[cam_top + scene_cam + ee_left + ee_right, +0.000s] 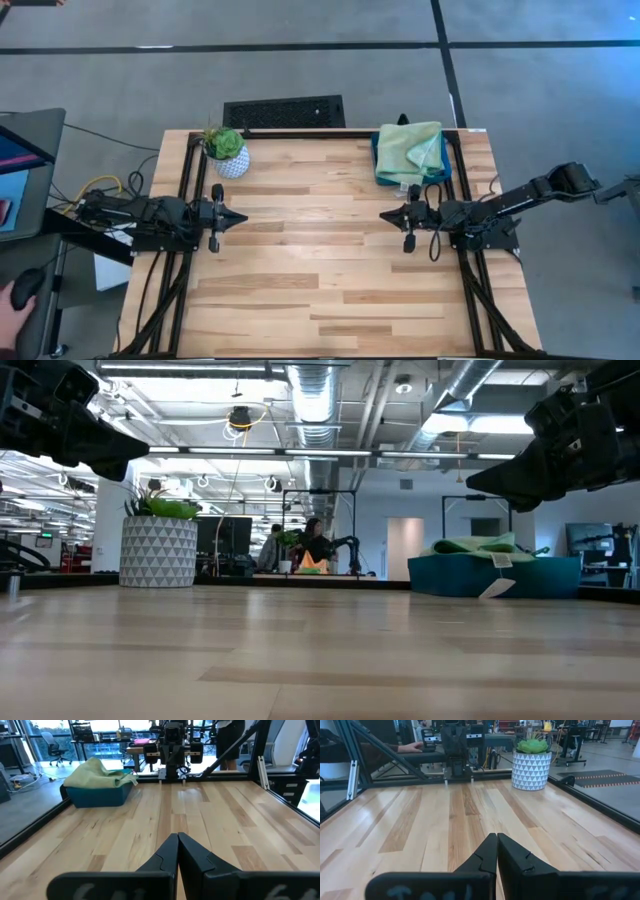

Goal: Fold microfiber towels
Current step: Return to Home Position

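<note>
At the far edge sit a plant pot (226,152) and a bin (470,576) of towels (410,150). The left gripper (238,217) and right gripper (388,215) face each other, pinched shut, empty.

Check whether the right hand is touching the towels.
Apart. The high view shows the right hand, shut, clear of the towels, with bare table between them.

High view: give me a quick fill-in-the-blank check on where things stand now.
The towels sit piled in the bin on the ___ arm's side. The left end effector and right end effector are both ___. The plant stands nearer the ___ arm.
Missing: right; shut; left.
</note>
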